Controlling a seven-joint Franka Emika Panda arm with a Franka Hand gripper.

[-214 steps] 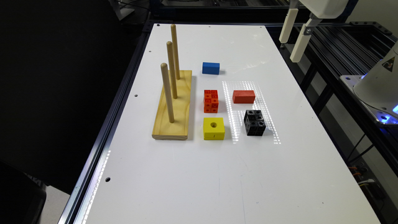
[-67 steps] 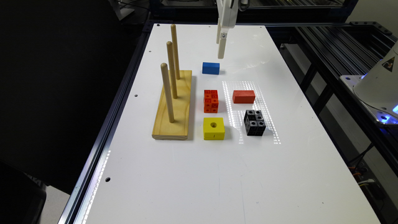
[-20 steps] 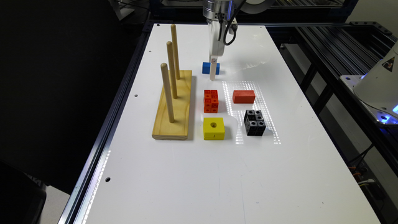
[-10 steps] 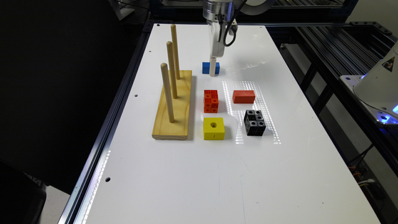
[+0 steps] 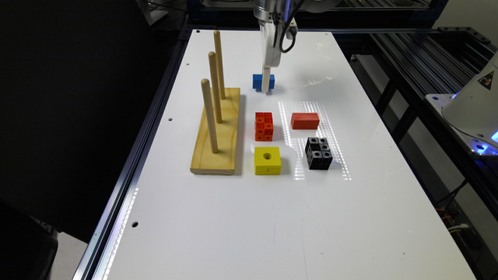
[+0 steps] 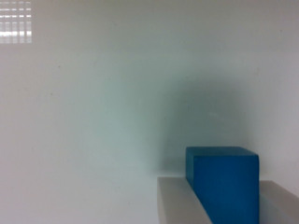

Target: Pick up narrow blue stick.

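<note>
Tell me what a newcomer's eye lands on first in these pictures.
First, the gripper down at the narrow blue stick at the far end of the white table; in the wrist view its fingers sit on either side of the stick. Next, the wooden peg stand with three upright pegs on the exterior view's left, and beside it the red block, yellow block and black block.

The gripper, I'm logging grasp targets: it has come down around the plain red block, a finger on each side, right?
Not the red block. The gripper is down at the narrow blue stick, and the wrist view shows that blue block between the two fingers, one on each side. The exterior view shows the red one lying apart on the table.
</note>
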